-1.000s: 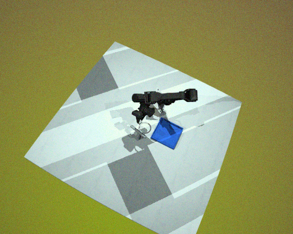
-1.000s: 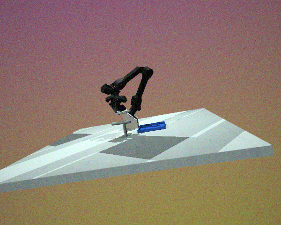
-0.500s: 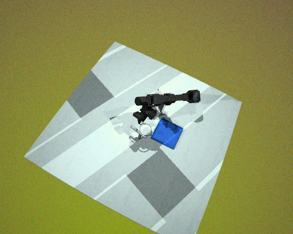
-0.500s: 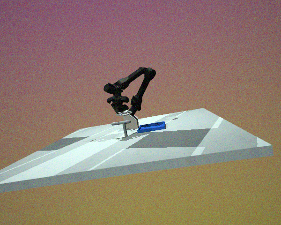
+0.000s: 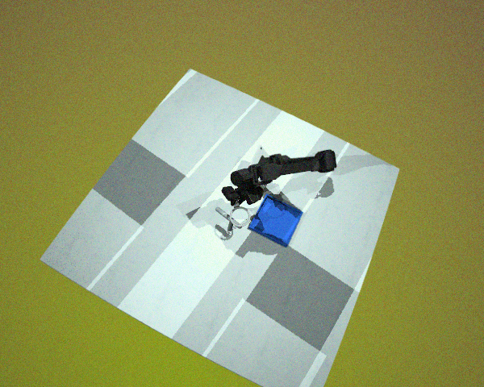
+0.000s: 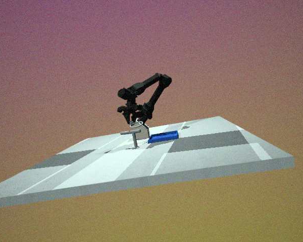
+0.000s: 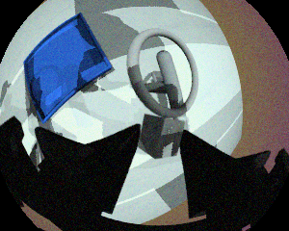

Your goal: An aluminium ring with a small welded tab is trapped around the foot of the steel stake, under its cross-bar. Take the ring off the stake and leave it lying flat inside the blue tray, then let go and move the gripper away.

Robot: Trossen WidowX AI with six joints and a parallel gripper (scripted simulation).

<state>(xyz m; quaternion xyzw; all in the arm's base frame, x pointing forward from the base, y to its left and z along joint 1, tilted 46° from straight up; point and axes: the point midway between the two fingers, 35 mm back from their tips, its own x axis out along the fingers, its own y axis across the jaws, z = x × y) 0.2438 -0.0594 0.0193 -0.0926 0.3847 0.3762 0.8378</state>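
The claw [image 5: 236,204] [image 6: 131,121] [image 7: 160,131] is clamped on the blocky tab of the smooth, round grey ring [image 5: 248,217] [image 6: 136,127] [image 7: 195,77], held above the cylindrical-armed steel stake [image 5: 230,226] [image 6: 134,140] [image 7: 170,72]. In the wrist view the ring projects toward twelve o'clock from the claw; from the top, the square, shallow blue tray [image 5: 288,225] [image 6: 163,138] [image 7: 63,63] lies nearby at three o'clock from it

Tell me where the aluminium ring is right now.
The aluminium ring hangs from the black gripper's fingers, above the steel stake's cross-bar in the exterior view.
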